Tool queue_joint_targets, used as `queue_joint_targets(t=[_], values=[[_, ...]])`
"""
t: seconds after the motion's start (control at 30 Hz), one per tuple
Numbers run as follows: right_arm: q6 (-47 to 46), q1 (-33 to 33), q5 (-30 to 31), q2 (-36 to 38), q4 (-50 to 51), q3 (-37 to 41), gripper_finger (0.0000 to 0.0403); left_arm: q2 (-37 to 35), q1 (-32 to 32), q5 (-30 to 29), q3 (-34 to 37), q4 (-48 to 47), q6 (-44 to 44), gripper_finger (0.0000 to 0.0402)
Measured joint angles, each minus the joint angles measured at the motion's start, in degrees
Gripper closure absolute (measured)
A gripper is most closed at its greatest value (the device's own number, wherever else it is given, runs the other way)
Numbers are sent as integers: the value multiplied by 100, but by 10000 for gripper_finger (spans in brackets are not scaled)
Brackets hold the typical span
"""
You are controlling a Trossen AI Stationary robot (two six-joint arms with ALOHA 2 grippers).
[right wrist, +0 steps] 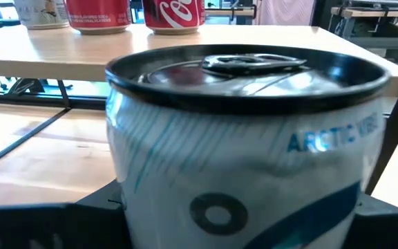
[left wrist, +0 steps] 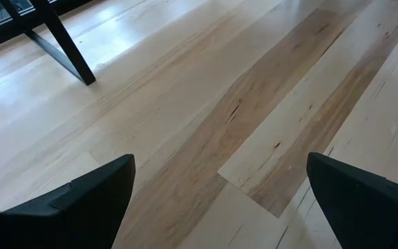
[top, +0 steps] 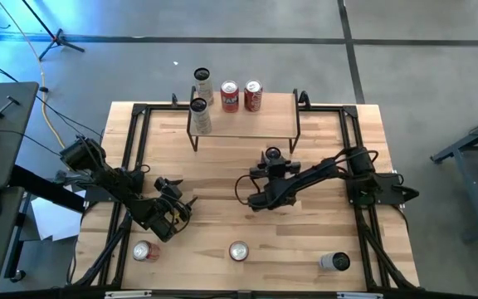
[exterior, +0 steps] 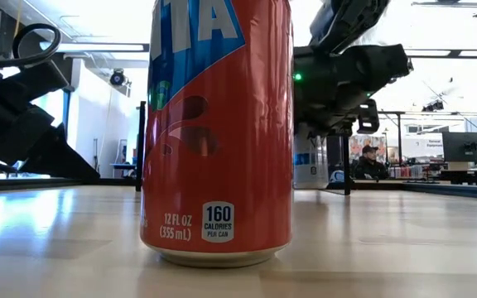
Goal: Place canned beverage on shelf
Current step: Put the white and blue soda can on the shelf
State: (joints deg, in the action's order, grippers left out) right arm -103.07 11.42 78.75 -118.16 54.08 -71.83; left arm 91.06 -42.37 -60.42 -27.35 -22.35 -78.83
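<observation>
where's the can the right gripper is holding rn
The white can is clamped in the right gripper near the table's middle in the high view, in front of the shelf with its red cans.

The right arm is reaching from the right side toward the middle of the tabletop (top: 222, 187), elbow bent, its right gripper (top: 270, 154) pointing toward the shelf with jaws closing around a white can (right wrist: 244, 149) standing upright between them. The left arm is lying low over the tabletop's left side, the left gripper (top: 187, 204) angling downward with its jaws spreading wide and gripping nothing.
</observation>
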Motion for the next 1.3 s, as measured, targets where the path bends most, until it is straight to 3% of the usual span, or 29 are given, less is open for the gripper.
queue_joint_targets(t=[0.9,1.3], values=[[304,-131,-272,-3,-561,0,158,0,2,31,0,7,-2,2],[306,-131,-144,3,-558,0,69,-2,2,29,0,7,-2,2]])
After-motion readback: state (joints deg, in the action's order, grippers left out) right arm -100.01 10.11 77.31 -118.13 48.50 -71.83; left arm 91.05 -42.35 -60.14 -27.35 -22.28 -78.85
